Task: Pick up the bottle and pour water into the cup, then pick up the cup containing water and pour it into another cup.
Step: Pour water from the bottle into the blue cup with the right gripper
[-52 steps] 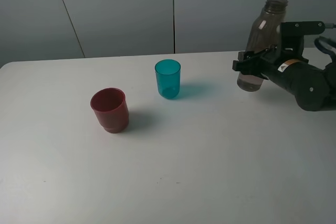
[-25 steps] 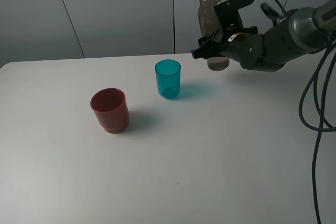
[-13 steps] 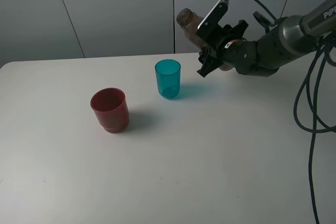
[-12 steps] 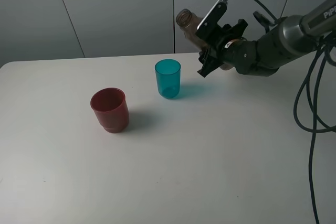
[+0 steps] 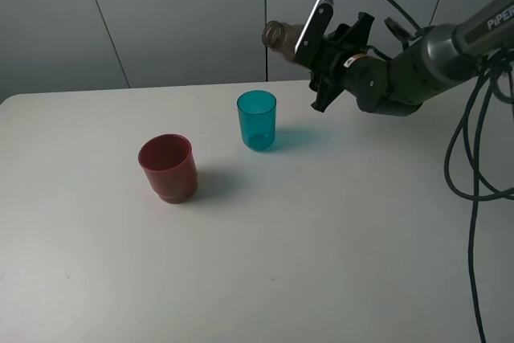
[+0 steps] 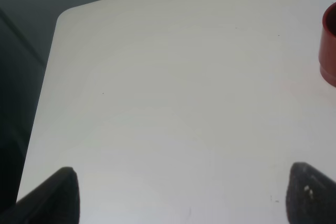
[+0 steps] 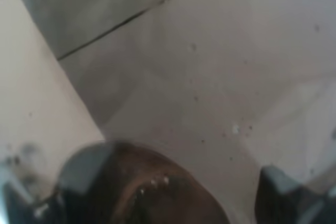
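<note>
My right gripper (image 5: 320,47) is shut on the smoky grey-brown bottle (image 5: 283,37) and holds it in the air, tipped nearly level with its open neck pointing left. The neck is above and slightly right of the teal cup (image 5: 257,120), which stands upright on the table. No water stream shows. The red cup (image 5: 168,168) stands to the front left of the teal one. The right wrist view shows the brown bottle body (image 7: 142,187) between my fingers (image 7: 281,192). My left gripper (image 6: 186,203) is open and empty; the red cup's edge (image 6: 329,45) shows at that view's border.
The white table (image 5: 321,238) carries only the two cups. Black cables (image 5: 474,174) hang at the right edge. Grey wall panels stand behind. The left wrist view shows the table's corner and edge (image 6: 58,19) with dark floor beyond.
My right gripper carried the bottle left toward the teal cup and tipped it from upright to nearly level. The cups have not moved.
</note>
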### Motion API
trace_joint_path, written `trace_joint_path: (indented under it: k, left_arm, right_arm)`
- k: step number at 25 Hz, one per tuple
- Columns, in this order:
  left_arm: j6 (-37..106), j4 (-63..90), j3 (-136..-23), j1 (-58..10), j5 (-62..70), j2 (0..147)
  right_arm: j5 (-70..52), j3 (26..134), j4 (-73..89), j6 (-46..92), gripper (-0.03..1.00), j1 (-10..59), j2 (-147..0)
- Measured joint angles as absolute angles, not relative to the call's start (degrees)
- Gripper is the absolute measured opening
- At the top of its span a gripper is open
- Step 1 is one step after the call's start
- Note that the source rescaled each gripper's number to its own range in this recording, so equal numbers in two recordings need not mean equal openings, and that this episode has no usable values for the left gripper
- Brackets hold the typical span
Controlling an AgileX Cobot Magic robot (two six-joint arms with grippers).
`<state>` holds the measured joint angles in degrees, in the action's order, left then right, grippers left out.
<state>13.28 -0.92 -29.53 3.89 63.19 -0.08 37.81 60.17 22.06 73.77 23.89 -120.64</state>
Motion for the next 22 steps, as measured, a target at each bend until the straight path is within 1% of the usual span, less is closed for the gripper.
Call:
trace_joint_path:
  k: [4,12,22]
  left_arm:
    - [13.28,-0.92,-29.53,3.89,63.19,-0.08]
    - [13.40,-0.92,-29.53,3.89,63.19,-0.08]
    - [13.51,-0.92,-29.53,3.89,63.19,-0.08]
  right_arm:
    - [37.81,60.72,22.06,75.47,0.00,23.89,-121.84]
    - [37.94,60.77,21.84,87.08,0.00,23.89,-121.84]
    - [38.06,60.77,21.75,96.23,0.00,23.89,-121.84]
